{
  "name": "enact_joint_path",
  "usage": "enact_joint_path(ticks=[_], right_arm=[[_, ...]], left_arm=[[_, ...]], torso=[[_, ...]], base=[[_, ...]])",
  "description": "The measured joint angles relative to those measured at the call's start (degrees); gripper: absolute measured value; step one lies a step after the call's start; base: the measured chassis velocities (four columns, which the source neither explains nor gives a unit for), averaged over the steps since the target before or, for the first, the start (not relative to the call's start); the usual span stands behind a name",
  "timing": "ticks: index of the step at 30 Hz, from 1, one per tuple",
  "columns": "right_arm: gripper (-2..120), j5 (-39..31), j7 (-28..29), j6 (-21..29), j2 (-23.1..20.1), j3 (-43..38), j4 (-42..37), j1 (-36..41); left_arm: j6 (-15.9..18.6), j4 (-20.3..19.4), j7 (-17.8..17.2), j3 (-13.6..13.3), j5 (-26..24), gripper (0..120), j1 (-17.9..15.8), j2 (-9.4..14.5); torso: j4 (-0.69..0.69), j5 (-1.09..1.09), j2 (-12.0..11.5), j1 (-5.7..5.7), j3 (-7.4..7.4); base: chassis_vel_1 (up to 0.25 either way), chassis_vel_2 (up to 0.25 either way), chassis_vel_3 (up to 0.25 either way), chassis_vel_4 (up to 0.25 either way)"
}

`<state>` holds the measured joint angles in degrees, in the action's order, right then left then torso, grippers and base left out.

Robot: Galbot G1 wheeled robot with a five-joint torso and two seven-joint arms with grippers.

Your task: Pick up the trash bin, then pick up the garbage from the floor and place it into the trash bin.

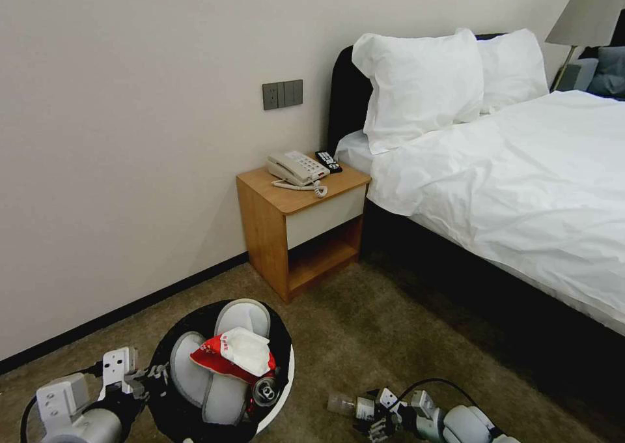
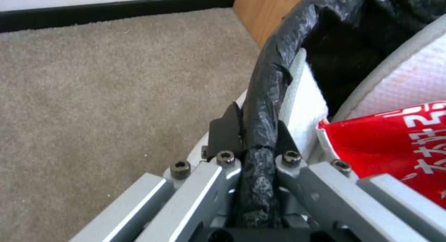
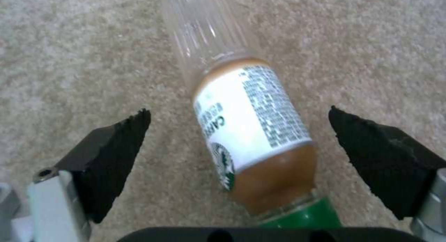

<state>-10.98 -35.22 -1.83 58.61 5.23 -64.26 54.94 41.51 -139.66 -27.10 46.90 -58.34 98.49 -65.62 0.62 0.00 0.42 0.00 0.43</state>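
**Trash bin held at the rim, bottle lying between spread pads**

Trash bin (image 1: 224,365) sits low in front of you in the head view, on the left, its black bag (image 2: 271,78) folded over the rim. Your left gripper (image 2: 256,130) is clenched on that rim: in the left wrist view the dark pads pinch the bag-wrapped edge from both sides. From these views you cannot tell whether the bin rests on the carpet (image 1: 403,326) or hangs just above it.

Inside the bin you see two white slippers (image 1: 228,345) standing on end, a red packet (image 1: 224,361) lying across them, a crumpled white tissue (image 1: 247,350) on top of the packet, and a crushed can (image 1: 265,391) tucked against the near wall.

To the right of the bin, the bottle (image 3: 253,130) lies on its side on the carpet. It is clear, with a white label, brown residue at the neck end and a green cap nearest the wrist. Your right gripper (image 3: 239,130) is down at floor level with its fingers released; the two black pads (image 3: 111,155) stand wide apart on either side of the bottle and neither touches it.

Beyond, a wooden nightstand (image 1: 303,231) carries a telephone (image 1: 297,168) and a remote (image 1: 328,161), beside a bed (image 1: 521,182) with white linen.
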Motion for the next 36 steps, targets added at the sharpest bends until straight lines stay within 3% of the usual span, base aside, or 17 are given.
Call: enact_joint_path(ticks=[2,4,8,10,19,30,36], right_arm=[[97,0.1,0.0,0.0,0.1,-0.1,0.5,0.0],[86,0.3,0.0,0.0,0.2,-0.3,1.2,-0.1],[77,0.4,-0.2,-0.1,0.3,-0.6,1.9,-0.2],[62,0.4,-0.4,-0.5,0.4,-1.0,3.0,-0.5],[36,0.2,-1.1,-0.7,0.5,-1.4,4.3,-0.9],[35,0.1,-1.6,-1.5,0.3,-1.8,4.0,-0.5],[35,-1.4,-0.9,-2.7,0.2,-6.9,-1.4,1.0]], left_arm=[[0.0,0.0,0.0,0.0,0.0,2,-0.1,0.0],[0.0,0.0,0.0,0.0,0.0,2,-0.1,0.0],[0.0,0.0,0.0,0.0,-0.1,2,-0.1,0.1],[0.0,0.0,0.0,0.1,-0.2,2,-0.1,0.2],[0.0,-0.1,0.0,0.2,-0.3,2,0.1,0.4],[0.0,-0.1,0.0,0.3,-0.4,2,0.1,0.5],[0.1,0.2,-0.1,0.1,-0.6,2,-0.1,0.8]], torso=[[0.00,0.00,0.0,0.00,0.00],[0.00,0.00,0.0,0.00,0.00],[0.00,0.00,0.0,0.00,0.00],[0.00,0.00,0.0,0.00,0.00],[0.00,0.00,0.0,0.00,0.00],[0.00,0.00,0.0,0.00,0.00],[0.01,0.02,0.0,0.00,0.00]], base=[[0.000,0.000,0.000,0.000],[0.000,0.000,0.000,0.000],[0.000,0.000,0.000,0.000],[0.000,0.000,0.000,0.000],[0.000,0.000,0.000,0.000],[0.000,0.000,0.000,0.000],[0.000,0.000,0.000,0.000]])
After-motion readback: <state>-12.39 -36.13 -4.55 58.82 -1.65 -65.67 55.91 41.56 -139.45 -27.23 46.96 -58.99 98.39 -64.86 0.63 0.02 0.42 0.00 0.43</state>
